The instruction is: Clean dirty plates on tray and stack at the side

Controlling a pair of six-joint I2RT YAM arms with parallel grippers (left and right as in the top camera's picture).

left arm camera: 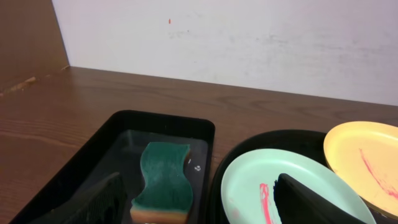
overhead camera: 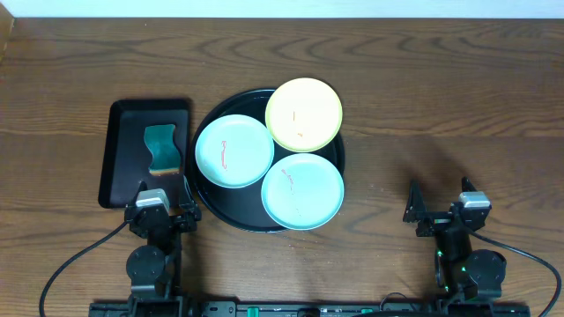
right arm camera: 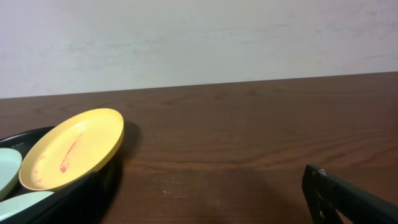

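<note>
left gripper [overhead camera: 163,186] and right gripper [overhead camera: 439,201] both wide apart, empty. three smeared plates [overhead camera: 233,151] on the tray [overhead camera: 231,210], nearer left. sponge [overhead camera: 160,147] dead ahead of left gripper, long axis pointing away from it — left arm's grab, i'd say.

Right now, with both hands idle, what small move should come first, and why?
Probably the left hand should reach forward and down to the green sponge in the black rectangular tray just ahead of it. All three plates on the round tray show red smears, that hand is open and empty, and the sponge lies flat.
</note>
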